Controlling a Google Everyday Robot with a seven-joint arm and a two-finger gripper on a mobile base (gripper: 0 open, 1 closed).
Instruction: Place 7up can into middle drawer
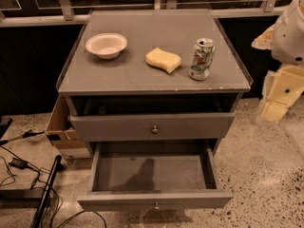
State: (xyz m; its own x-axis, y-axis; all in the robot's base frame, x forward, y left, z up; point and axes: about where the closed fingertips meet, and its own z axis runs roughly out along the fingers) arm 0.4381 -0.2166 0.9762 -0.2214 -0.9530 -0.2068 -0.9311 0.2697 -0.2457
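One grey cabinet (142, 37) fills the view, seen from above and in front. Its flat top carries three things in a row.

Middle drawer (154, 199): pulled well out, interior bare, only a shadow on its floor. Wide and shallow, open from above.

Upper drawer (152, 126): out only a little, overhanging the back of the middle drawer.

Gripper (278, 99): at the right edge of view, off the cabinet's right side, above top level and well apart from the can. Pale yellow parts hang under a white arm housing. Spread fully open. It holds nothing that shows.

Bowl (106, 45): white, upright, left part of the top.

Sponge (163, 60): yellow, wavy, middle of the top, just left of the can and not touching it.

Can (202, 59): stands upright near the top's front right corner, close to the front edge, metal top showing.

Handling, as judged: thin metal wall, light, likely to dent under a hard squeeze; smooth printed side, probably slippery; tall for its base, so a sideways nudge could tip it off the near edge. Best hold looks to be across the body around mid-height, approached from the right or front, clear of the sponge. Task not begun: the can is untouched.
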